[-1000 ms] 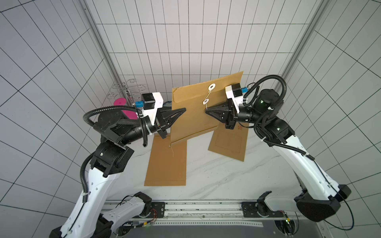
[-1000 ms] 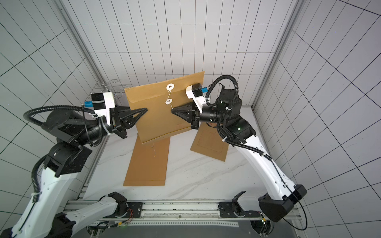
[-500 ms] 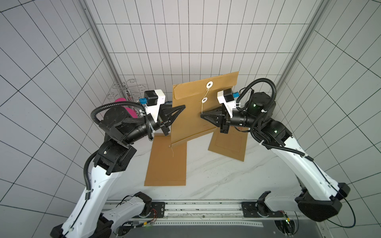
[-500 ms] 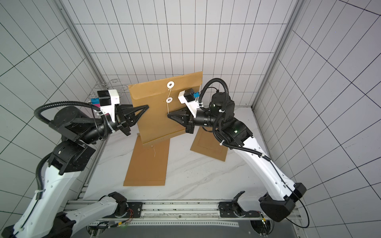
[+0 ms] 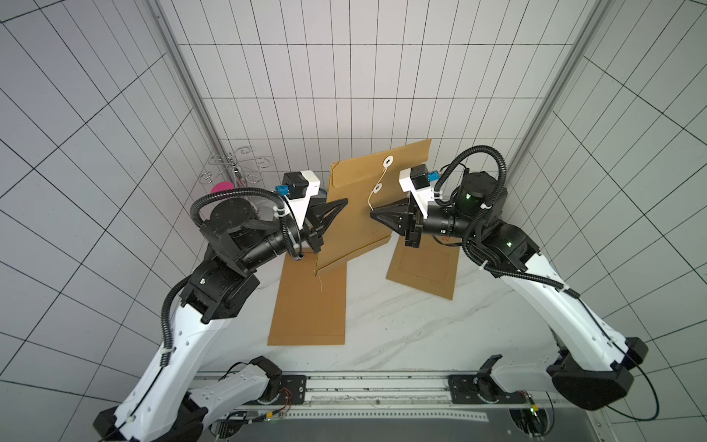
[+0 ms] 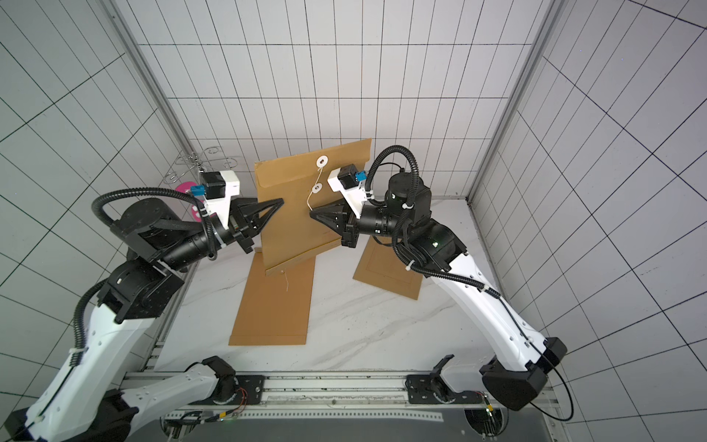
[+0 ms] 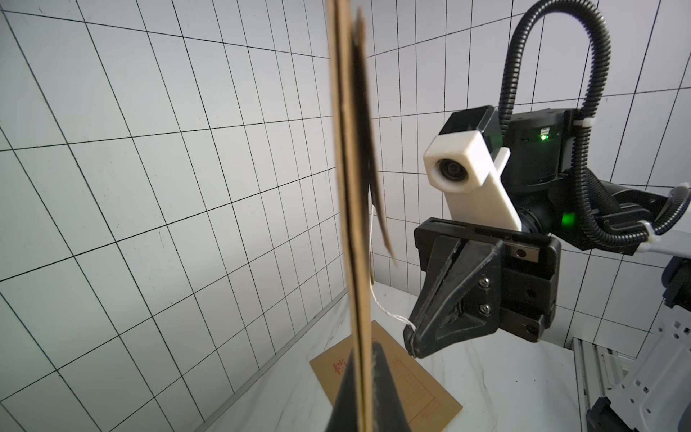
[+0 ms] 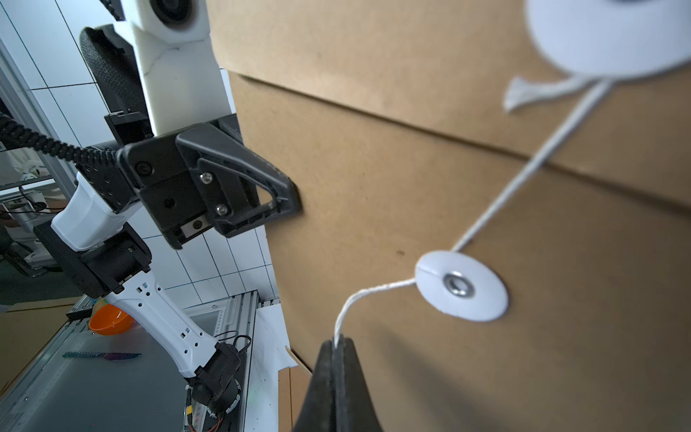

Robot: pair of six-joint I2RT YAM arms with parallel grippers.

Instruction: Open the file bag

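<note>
Clamps the file bag [image 5: 355,237] by its side edge in the left gripper [image 5: 345,200], jaws pressed together on the cardboard, and holds it upright above the table [image 5: 401,336]. Pinches the free end of the white string [image 8: 381,287] in the right gripper [image 5: 372,215], jaws pressed tight, with the bag's face just ahead of the tips. Shows the lower disc [image 5: 378,188] just above that pinch and the upper disc [image 5: 388,162] farther up on the flap.

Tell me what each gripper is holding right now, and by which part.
The left gripper clamps the upright file bag by its side edge. The right gripper pinches the free end of the bag's white string.
</note>
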